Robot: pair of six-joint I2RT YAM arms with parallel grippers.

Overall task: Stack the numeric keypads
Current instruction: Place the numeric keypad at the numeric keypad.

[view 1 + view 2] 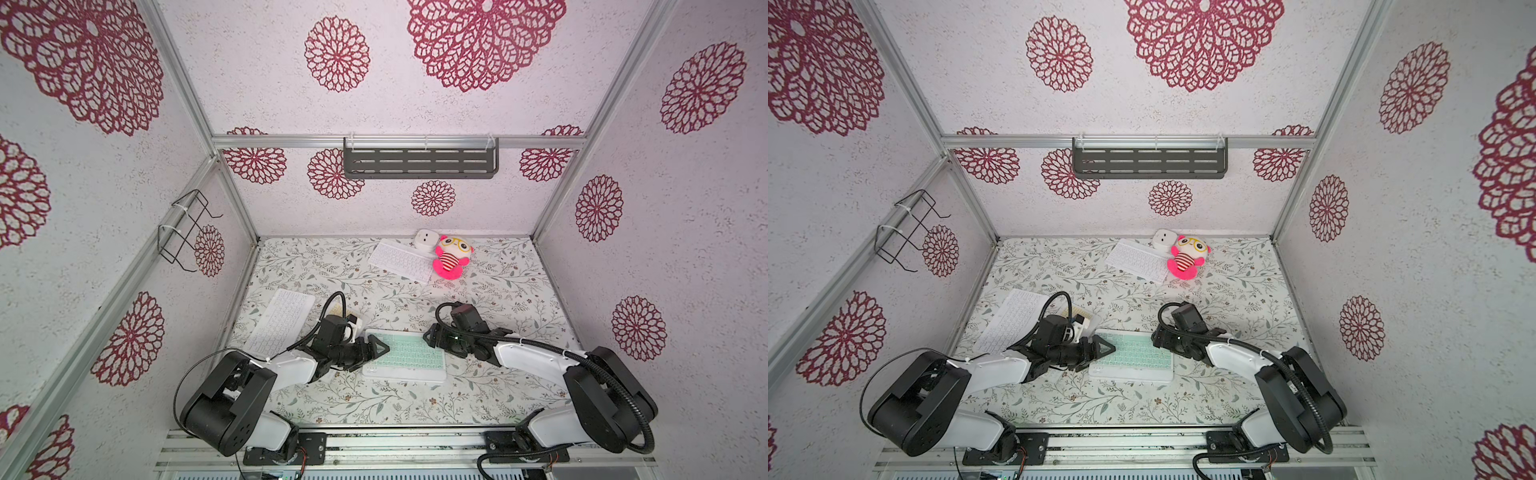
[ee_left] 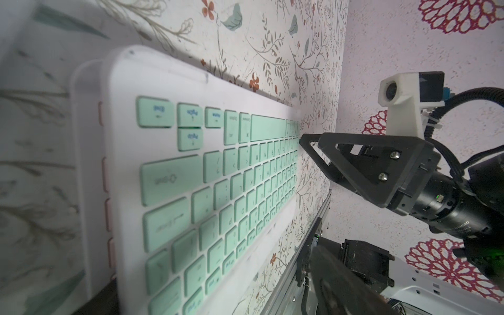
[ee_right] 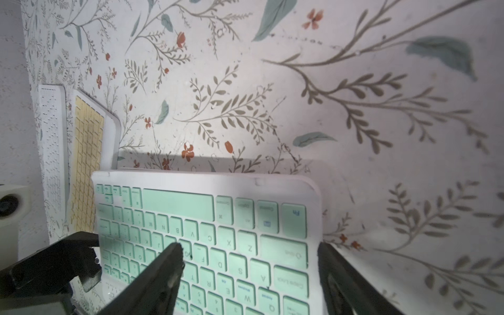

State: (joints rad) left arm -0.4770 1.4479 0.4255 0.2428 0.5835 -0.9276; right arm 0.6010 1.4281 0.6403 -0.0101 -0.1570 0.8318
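Mint keypad [image 1: 405, 359] lies flat on a pink-keyed keypad [image 2: 87, 191], front-middle of the table [image 1: 478, 299]. Your left tool [image 1: 376, 351] and right tool [image 1: 429, 336] flank its ends, both with fingers apart.

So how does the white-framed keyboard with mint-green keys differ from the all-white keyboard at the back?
The mint-green keyboard has coloured keys; the all-white keyboard has white ones. The mint-green keyboard lies on a pink-keyed keyboard; the all-white keyboard lies askew, straight on the floral table. Both are thin, white-framed rectangles.
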